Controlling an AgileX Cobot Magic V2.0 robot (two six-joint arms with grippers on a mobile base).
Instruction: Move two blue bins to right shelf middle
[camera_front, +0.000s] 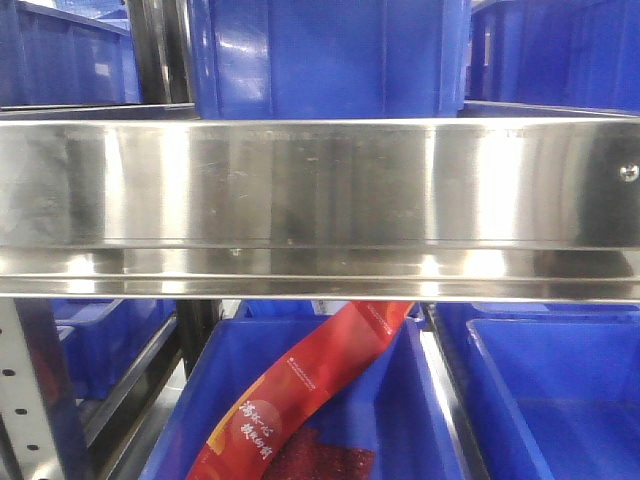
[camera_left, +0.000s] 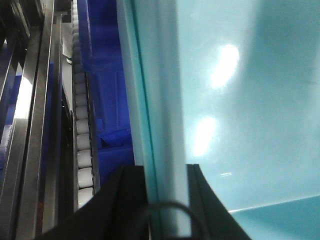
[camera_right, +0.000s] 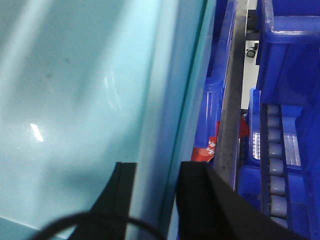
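Front view: only the right shelf's steel front rail (camera_front: 320, 200) is seen close up, w/ dark blue crates (camera_front: 330, 55) above it and another dark blue crate (camera_front: 300, 400) below holding a red packet (camera_front: 300, 400). No gripper or pale bin shows here, so the carry step is judged to be in hand, w/ the rack right ahead.

Left wrist view: the left gripper (camera_left: 167, 200) is closed on the rim of a light-blue bin (camera_left: 240, 100); the rim wall runs between the jaws, the bin's inside lying just to one side. A roller track (camera_left: 82, 125) is seen beyond the gripper (shelf side).

Right wrist view: the right gripper (camera_right: 155, 195) is likewise clamped across the bin's opposite rim (camera_right: 170, 125). Rollers (camera_right: 275, 165) lie past it.

Next move calls for level, matched travel of both arms, so the bin can be cleared over the rail onto the middle tier.
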